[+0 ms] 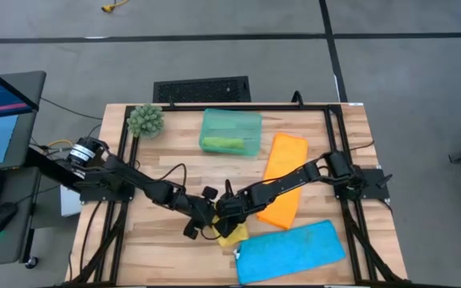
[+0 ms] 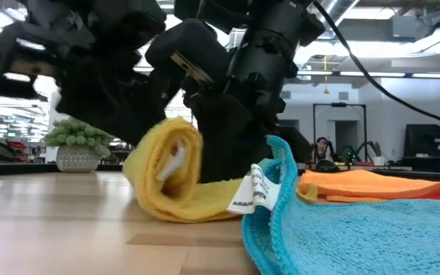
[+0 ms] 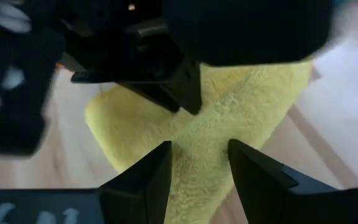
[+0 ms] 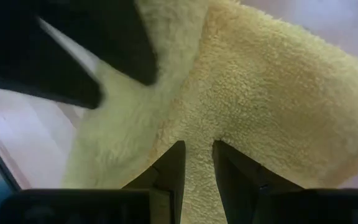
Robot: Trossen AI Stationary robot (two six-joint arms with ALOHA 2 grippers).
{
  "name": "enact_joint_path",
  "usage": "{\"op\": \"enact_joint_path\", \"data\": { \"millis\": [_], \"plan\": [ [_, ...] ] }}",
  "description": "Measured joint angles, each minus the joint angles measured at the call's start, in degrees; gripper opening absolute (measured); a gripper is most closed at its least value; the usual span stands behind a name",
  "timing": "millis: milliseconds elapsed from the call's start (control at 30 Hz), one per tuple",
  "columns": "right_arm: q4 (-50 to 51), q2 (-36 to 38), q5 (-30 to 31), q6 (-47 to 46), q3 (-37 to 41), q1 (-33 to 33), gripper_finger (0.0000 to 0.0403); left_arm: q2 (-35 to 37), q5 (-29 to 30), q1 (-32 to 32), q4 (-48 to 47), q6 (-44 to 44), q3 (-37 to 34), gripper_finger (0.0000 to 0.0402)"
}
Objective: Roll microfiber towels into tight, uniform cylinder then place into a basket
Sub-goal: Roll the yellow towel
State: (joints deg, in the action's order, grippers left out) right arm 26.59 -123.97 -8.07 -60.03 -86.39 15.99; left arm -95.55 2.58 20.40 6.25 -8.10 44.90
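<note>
Overhead looks straight down, low level across the table, both wrists close on the yellow towel (image 1: pixel 232 234).

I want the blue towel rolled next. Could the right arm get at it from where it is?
Probably yes: the blue towel lies flat and uncovered beside the right gripper, which first must let go of the yellow towel.

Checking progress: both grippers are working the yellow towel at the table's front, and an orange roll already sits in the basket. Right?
Not quite. The roll in the basket is green, as the high view shows; the orange towel lies flat beside it. Both grippers are on the yellow towel.
</note>
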Motion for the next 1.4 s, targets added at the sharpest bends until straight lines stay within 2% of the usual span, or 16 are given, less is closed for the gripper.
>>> {"op": "enact_joint_path", "data": {
  "millis": [267,600,767,867,967,1067,1167,1300,1400],
  "plan": [
    [0.78,-0.06,0.69,-0.21,0.13,0.17,0.0106,-7.97,-1.74,0.14,1.96,4.03,2.06,0.0153],
    [4.03,1.20,1.16,-1.32,0.11,0.91,0.0106,-8.01,-1.29,-0.06,2.24,4.86,2.14,0.0153],
    [12.19,5.79,6.23,-1.25,0.10,1.90,0.0107,-8.04,-1.64,-0.18,1.47,7.45,2.25,0.0153],
    [12.95,8.95,8.31,0.58,0.04,2.72,0.0107,-8.04,-1.70,-0.28,1.30,12.59,2.30,0.0153],
    [13.66,11.62,8.92,3.21,-0.04,4.06,0.0107,-8.04,-1.44,-0.28,1.25,20.74,2.32,0.0153],
    [14.38,12.07,12.39,5.07,0.00,5.77,0.0107,-8.04,-1.34,-0.31,1.54,30.09,2.35,0.0153],
    [10.10,12.10,14.80,8.07,0.02,7.37,0.0107,-8.04,-2.12,-0.36,0.54,34.42,3.12,0.0153],
    [1.99,10.30,15.69,10.95,-0.18,8.15,0.0107,-8.20,-3.36,-0.32,-2.06,34.78,5.12,0.0153],
    [-0.13,7.98,15.51,10.51,-0.21,8.14,0.0107,-8.21,-3.67,-0.39,-5.07,34.25,6.93,0.0153]
  ]
}}
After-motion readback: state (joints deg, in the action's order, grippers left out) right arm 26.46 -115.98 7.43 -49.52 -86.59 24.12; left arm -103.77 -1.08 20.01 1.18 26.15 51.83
